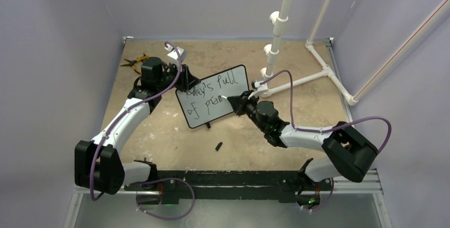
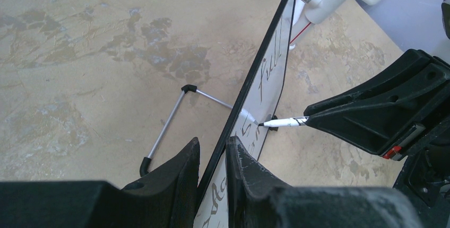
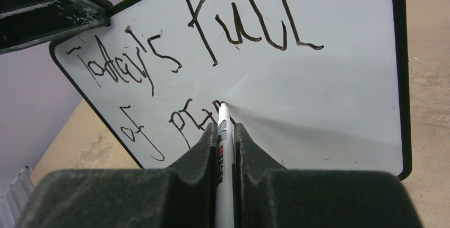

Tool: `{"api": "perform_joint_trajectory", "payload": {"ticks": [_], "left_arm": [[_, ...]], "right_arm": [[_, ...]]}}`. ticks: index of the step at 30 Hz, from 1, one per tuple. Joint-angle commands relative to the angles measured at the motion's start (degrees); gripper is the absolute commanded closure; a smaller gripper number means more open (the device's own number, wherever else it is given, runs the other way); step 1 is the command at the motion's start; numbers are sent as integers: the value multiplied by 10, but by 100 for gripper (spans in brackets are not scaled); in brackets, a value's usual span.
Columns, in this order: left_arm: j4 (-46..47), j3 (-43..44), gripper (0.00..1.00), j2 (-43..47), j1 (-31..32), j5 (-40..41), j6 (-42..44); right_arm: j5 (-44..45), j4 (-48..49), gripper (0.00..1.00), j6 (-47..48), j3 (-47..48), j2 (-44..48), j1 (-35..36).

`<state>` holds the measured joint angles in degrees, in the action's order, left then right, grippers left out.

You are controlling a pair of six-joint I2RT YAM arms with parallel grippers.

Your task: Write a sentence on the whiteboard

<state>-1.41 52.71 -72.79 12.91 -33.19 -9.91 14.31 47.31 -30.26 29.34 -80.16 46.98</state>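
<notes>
The left gripper [image 2: 213,148] pinches the whiteboard [image 3: 329,95] edge; the right gripper [image 3: 224,130] clamps a marker [image 2: 284,122]. The sentence [image 3: 159,58] looks unfinished: its second line stops mid-word.

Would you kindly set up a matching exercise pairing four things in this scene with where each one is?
Things:
1. whiteboard
2. marker
3. pliers
4. small black cap

Places:
A. far left corner of the table
B. in the right gripper, tip on the whiteboard
C. edge clamped in the left gripper
D. lying on the table, on the near side of the whiteboard

Pairs: 1-C, 2-B, 3-A, 4-D
</notes>
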Motion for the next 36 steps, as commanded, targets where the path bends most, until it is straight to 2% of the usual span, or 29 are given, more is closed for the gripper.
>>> {"api": "perform_joint_trajectory", "payload": {"ticks": [1,8,22,36], "left_arm": [[-29,-11,78,-15,9,9,-7],[-29,-11,78,-14,9,8,-7],[-29,-11,78,-13,9,9,-8],[-29,-12,78,-14,10,9,-8]], "right_arm": [[40,17,100,11,17,13,-8],[58,4,100,11,3,33,-13],[22,-22,100,-8,-16,21,-13],[26,-33,100,-19,-32,40,-14]]}}
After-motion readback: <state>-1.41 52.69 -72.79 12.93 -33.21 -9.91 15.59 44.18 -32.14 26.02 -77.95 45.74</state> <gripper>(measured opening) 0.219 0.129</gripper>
